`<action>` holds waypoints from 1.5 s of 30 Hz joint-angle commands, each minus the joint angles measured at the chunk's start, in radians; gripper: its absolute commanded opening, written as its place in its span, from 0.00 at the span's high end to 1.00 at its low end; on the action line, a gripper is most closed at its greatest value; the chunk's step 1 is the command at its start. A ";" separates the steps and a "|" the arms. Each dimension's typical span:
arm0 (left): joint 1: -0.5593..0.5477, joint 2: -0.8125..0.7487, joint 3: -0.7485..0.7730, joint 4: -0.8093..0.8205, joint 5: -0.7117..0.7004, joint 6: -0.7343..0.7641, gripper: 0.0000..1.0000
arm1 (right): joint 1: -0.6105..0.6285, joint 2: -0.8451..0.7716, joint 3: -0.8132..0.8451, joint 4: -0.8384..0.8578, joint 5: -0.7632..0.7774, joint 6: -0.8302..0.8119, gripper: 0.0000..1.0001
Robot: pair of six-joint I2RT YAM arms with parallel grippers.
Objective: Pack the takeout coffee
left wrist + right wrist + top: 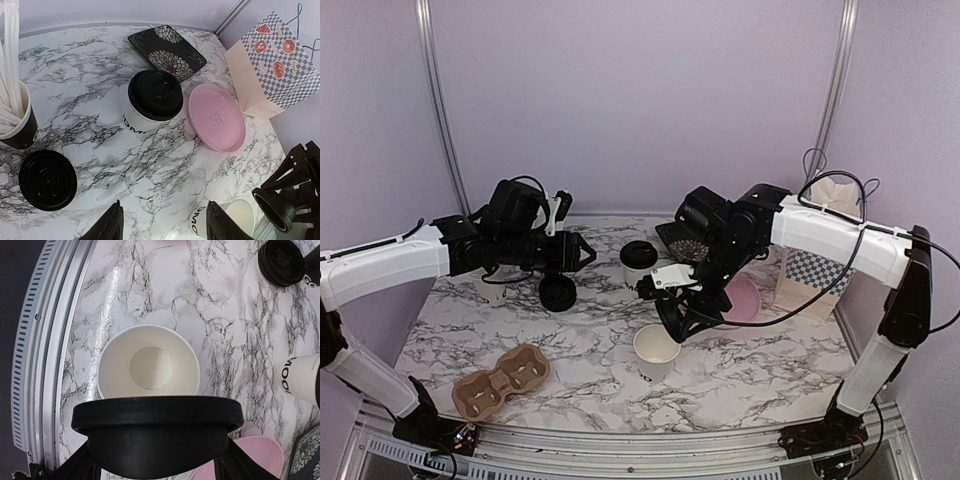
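Observation:
One takeout coffee cup (638,262) (154,100), white with a black lid on, stands upright at mid-table. A second white lettered cup (656,352) (148,362) stands open and empty nearer the front. My right gripper (674,308) (157,465) hangs just above and behind this open cup, shut on a black lid (157,432) held steeply tilted between its fingers. Another black lid (558,292) (47,179) lies loose on the table. My left gripper (582,252) (165,227) hovers open above the marble, left of the lidded cup, holding nothing.
A brown two-hole cup carrier (500,382) lies front left. Back right of the cups are a pink plate (742,298) (216,117), a black flowered tray (167,50) and a checked paper bag (812,272) (272,65). A black cup of white straws (17,125) stands left.

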 commanded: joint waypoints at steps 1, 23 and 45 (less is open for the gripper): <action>0.001 -0.009 -0.017 -0.022 -0.006 0.015 0.43 | 0.019 0.016 0.039 -0.023 0.037 -0.003 0.29; 0.002 -0.002 -0.044 -0.012 -0.016 0.018 0.42 | 0.062 0.074 0.045 -0.027 0.056 0.017 0.28; -0.030 0.003 -0.135 0.067 0.185 -0.134 0.40 | -0.029 -0.042 0.022 0.066 0.003 0.147 0.08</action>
